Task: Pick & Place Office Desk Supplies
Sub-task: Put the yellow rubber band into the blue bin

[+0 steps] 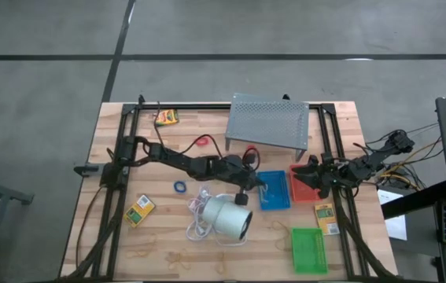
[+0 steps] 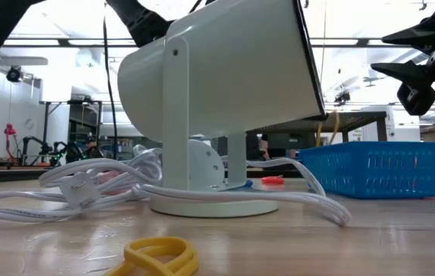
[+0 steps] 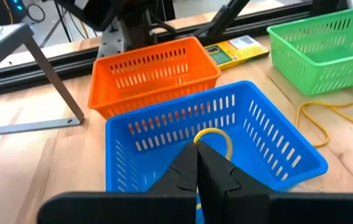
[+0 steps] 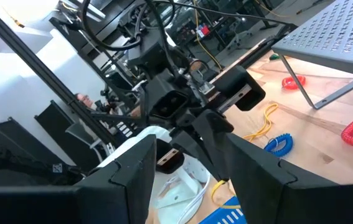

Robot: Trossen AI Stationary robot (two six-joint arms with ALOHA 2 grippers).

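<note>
Between shut left gripper fingertips, yellow rubber band

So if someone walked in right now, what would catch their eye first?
Probably the big white cylinder with its white cord at the table's middle. Next, the left gripper, fingers shut on a yellow rubber band over the blue tray, with the perforated metal stand behind.

Bright even overhead light, soft shadows, ceiling glare, blurred foreground
</note>
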